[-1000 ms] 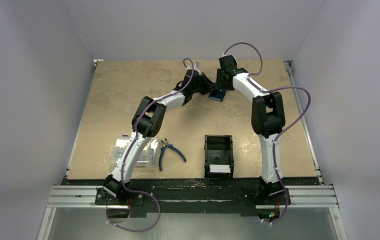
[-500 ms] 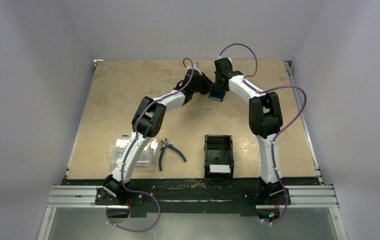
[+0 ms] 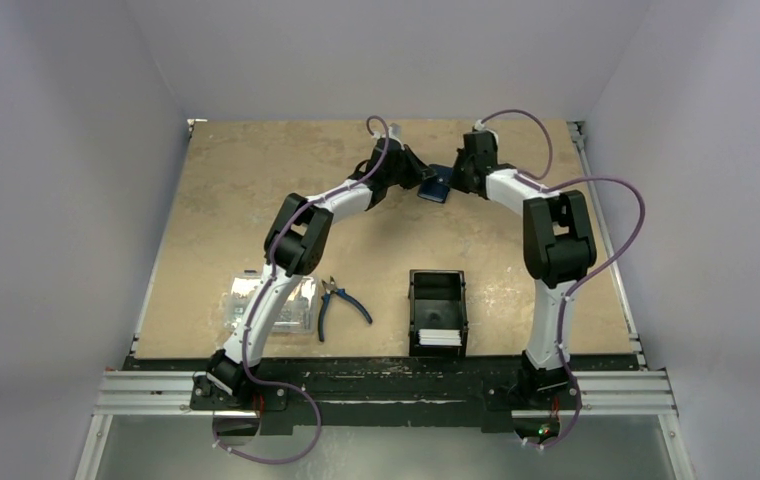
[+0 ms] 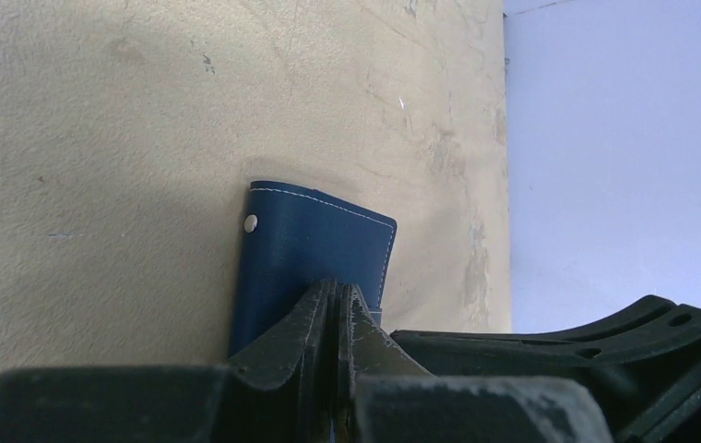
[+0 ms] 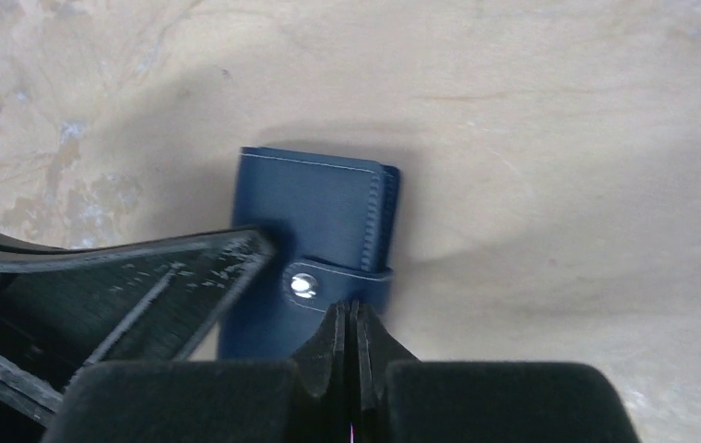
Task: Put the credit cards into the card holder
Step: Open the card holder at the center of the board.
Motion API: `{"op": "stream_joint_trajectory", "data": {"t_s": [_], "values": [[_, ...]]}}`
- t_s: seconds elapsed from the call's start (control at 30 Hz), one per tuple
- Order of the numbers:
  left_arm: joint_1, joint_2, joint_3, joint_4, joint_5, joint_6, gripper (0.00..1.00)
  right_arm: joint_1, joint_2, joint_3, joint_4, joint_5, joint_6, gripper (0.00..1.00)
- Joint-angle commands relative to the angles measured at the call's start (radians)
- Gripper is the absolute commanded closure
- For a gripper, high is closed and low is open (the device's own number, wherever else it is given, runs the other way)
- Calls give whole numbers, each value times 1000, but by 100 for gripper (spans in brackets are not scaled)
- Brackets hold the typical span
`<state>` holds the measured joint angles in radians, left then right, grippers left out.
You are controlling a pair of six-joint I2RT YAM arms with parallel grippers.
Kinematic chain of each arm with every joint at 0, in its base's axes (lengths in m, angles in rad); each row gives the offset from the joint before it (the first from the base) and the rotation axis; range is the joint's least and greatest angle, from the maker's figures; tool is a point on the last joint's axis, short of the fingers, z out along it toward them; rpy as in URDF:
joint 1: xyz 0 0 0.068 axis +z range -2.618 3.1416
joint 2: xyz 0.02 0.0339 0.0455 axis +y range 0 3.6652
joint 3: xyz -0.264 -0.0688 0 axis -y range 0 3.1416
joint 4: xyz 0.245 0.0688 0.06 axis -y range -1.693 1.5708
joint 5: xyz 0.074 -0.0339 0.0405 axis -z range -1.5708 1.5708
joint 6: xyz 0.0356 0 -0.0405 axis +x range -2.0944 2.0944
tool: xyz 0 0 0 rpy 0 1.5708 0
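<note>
1. The blue wallet [image 3: 438, 186] lies flat at the far middle of the table [image 3: 246, 190], between the two arms' tips.
2. It looks folded shut. The right wrist view shows its strap [image 5: 342, 275] wrapped over the edge, with the silver snap [image 5: 303, 285] apparently fastened.
3. The left gripper [image 4: 333, 300] has its jaws pressed together, with the tips over the wallet's near edge. I cannot tell whether they pinch it or only press on it.
4. The right gripper [image 5: 349, 323] is also closed, its tips meeting right at the end of the strap. Whether any of the strap is caught between them is hidden.
5. The white cards [image 3: 441, 337] sit in the black tray [image 3: 413, 310] near the arm bases, well apart from the wallet.
6. No card appears to be in the wallet, so the task seems barely begun. What is left is to undo the strap, open the wallet, fetch the cards and slide them into the slots.
</note>
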<state>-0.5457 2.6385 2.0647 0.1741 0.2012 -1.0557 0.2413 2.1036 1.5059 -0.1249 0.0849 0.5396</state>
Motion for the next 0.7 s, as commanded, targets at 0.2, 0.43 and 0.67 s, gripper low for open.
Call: {"op": "stream_joint_trajectory", "data": {"t_s": [0.2,0.43,0.67], "values": [[16,70,-20,-251,-60,67,100,26,-75,10,35,27,-384,60],[16,74,-15,-257,-52,65,100,80,-29,34,63,91,-495,47],[16,68,-15,-274,-55,72,100,100,111,212,-63,261,-455,51]]}}
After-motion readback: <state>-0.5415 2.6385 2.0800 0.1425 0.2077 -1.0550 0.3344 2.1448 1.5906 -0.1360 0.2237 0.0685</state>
